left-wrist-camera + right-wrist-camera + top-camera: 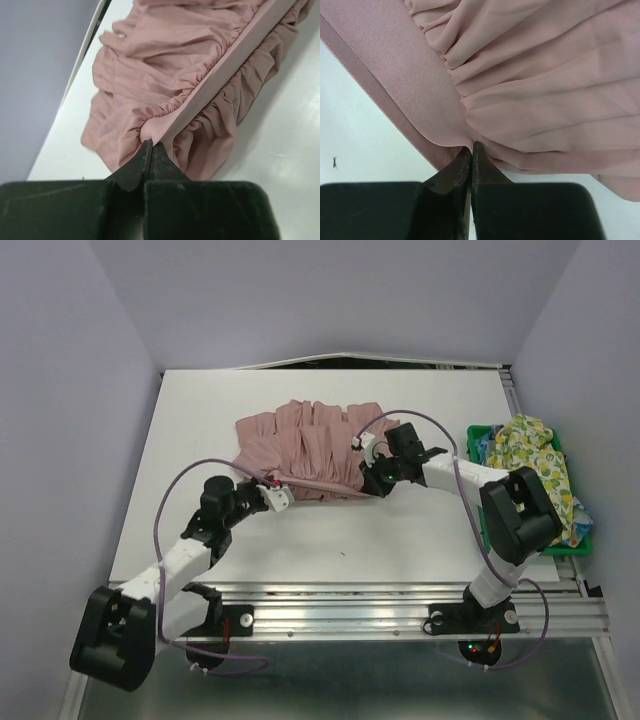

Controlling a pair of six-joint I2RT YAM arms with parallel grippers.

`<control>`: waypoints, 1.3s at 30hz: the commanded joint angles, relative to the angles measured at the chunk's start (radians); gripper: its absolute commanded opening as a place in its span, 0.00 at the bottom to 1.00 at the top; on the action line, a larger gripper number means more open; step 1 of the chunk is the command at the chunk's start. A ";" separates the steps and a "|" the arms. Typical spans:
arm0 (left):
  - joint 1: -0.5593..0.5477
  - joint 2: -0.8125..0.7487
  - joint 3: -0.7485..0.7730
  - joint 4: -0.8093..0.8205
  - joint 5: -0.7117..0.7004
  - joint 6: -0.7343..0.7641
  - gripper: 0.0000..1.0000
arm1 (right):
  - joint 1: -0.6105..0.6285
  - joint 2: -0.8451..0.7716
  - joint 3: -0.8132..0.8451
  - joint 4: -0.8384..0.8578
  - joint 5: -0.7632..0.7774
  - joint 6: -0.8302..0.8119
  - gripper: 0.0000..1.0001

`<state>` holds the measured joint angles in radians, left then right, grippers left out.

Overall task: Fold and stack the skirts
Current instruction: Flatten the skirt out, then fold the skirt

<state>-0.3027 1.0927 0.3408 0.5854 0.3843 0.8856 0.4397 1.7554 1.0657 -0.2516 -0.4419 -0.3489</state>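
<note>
Left gripper [277,487] in the top view sits left of centre, its fingers pinched on the lower left end of the pink skirt [310,440]. The right gripper [366,476] is pinched on the lower right end of the same edge. The skirt lies spread on the white table [330,535] in the middle of the frame, and its lower edge runs straight between the two grippers. At the right edge of the frame a green bin [478,431] holds a yellow patterned garment [535,455], well apart from the skirt.

From the left wrist, the left gripper [151,150] at lower centre has its fingertips pressed together on the end of the waistband [225,70]. The band runs as a flat strip up to the upper right, with gathered skirt [165,65] fabric on both sides. Bare table [292,130] shows at the right.

From the right wrist, the right gripper [471,150] at lower centre is closed on the skirt [550,95] where the pleats meet the waistband [400,70]. The band stretches to the upper left, and pleats fill the upper right. Table [355,135] shows at the left, with a small dark speck [335,161] on it.
</note>
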 commanded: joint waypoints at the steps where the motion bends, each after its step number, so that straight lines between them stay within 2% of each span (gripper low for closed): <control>1: -0.053 -0.241 -0.065 -0.321 0.085 0.291 0.06 | -0.012 -0.097 -0.084 -0.097 0.094 -0.156 0.01; 2: -0.071 -0.281 -0.066 -0.385 0.103 0.327 0.13 | -0.012 -0.109 -0.096 -0.095 0.107 -0.169 0.01; 3: -0.088 -0.363 -0.063 -0.451 0.119 0.355 0.40 | -0.012 -0.117 -0.110 -0.094 0.145 -0.188 0.01; 4: -0.105 -0.405 -0.060 -0.555 0.151 0.381 0.58 | -0.012 -0.129 -0.124 -0.092 0.163 -0.209 0.03; 5: -0.133 -0.443 -0.057 -0.584 0.160 0.381 0.77 | -0.012 -0.131 -0.124 -0.091 0.189 -0.216 0.07; 6: -0.148 -0.506 -0.051 -0.623 0.151 0.359 0.81 | -0.012 -0.131 -0.119 -0.109 0.225 -0.226 0.26; 8: -0.168 -0.527 0.004 -0.686 0.124 0.259 0.83 | -0.012 -0.140 -0.086 -0.146 0.241 -0.255 0.56; 9: -0.171 -0.504 0.068 -0.729 0.093 0.225 0.83 | -0.012 -0.152 -0.075 -0.176 0.247 -0.268 0.80; 11: -0.171 -0.455 0.137 -0.769 0.055 0.133 0.83 | -0.012 -0.184 -0.061 -0.196 0.247 -0.274 0.87; 12: -0.170 -0.400 0.176 -0.782 0.039 0.095 0.83 | -0.012 -0.223 -0.047 -0.204 0.240 -0.269 0.95; 13: -0.165 -0.372 0.249 -0.803 0.019 0.058 0.82 | -0.012 -0.241 -0.033 -0.231 0.229 -0.256 1.00; 17: -0.105 -0.187 0.430 -0.823 0.045 -0.123 0.82 | -0.012 -0.296 0.072 -0.331 0.184 -0.191 1.00; 18: -0.089 -0.075 0.472 -0.828 0.054 -0.201 0.79 | -0.012 -0.309 0.088 -0.334 0.187 -0.171 1.00; 20: -0.036 0.053 0.601 -0.832 0.079 -0.272 0.74 | -0.012 -0.303 0.144 -0.336 0.181 -0.081 1.00; 21: -0.024 0.185 0.647 -0.835 0.088 -0.299 0.68 | -0.012 -0.287 0.169 -0.336 0.167 -0.047 0.98; 23: -0.015 0.313 0.782 -0.857 0.077 -0.329 0.61 | -0.012 -0.208 0.251 -0.359 0.143 0.052 0.94; 24: -0.013 0.423 0.825 -0.863 0.068 -0.330 0.61 | -0.012 -0.176 0.276 -0.360 0.138 0.086 0.87; 26: -0.007 0.521 0.920 -0.855 0.030 -0.336 0.56 | -0.012 -0.078 0.330 -0.359 0.124 0.163 0.80; 27: 0.003 0.601 0.947 -0.854 0.006 -0.338 0.53 | -0.012 -0.045 0.344 -0.359 0.112 0.183 0.74; 29: 0.011 0.674 1.015 -0.864 -0.016 -0.318 0.49 | -0.012 0.056 0.370 -0.362 0.098 0.221 0.69; 33: 0.016 0.777 1.021 -0.856 -0.100 -0.240 0.44 | -0.012 0.176 0.399 -0.358 0.149 0.235 0.64; 39: 0.020 0.768 0.822 -0.835 -0.183 -0.038 0.38 | -0.012 0.322 0.447 -0.342 0.285 0.193 0.63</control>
<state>-0.2878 1.9152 1.2610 -0.2424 0.2630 0.7021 0.4267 2.0178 1.4624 -0.5846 -0.2569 -0.1490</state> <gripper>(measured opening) 0.392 0.632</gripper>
